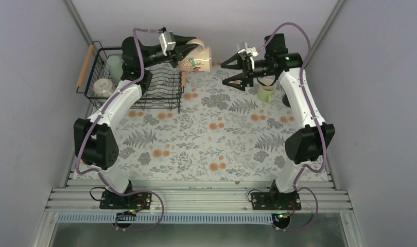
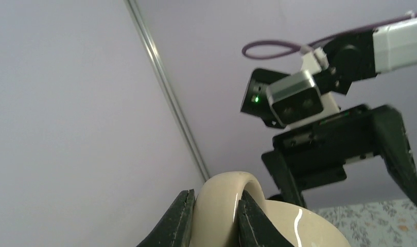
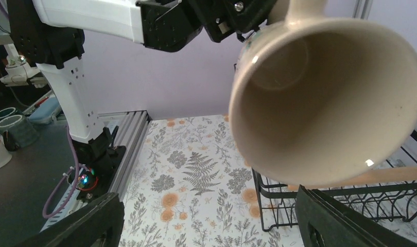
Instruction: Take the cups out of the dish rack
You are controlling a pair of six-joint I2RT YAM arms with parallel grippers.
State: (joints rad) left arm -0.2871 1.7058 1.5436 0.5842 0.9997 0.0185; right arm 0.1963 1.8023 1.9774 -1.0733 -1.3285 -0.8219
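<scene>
My left gripper [image 2: 215,213] pinches the beige mug [image 1: 200,60] by its handle, and the right gripper [image 1: 231,72] gapes wide at its three o'clock, so I'd hand it over next.

Lab test cell, aluminium rails [image 1: 196,198]

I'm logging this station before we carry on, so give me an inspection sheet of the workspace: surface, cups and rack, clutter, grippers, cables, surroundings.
Surface: floral cloth, flat, no spill seen.
Job's things: beige mug held in the air beside the dish rack; mint cup and clear glass inside the rack; light green cup standing on the cloth.
Clutter: dark object half hidden by the right arm, cannot identify.
Grippers: left gripper shut on the mug's handle; right gripper open, facing the mug, apart from it.
Cables: purple cable along each arm, no snag seen.
Surroundings: plain walls; metal rail at the near edge.
</scene>
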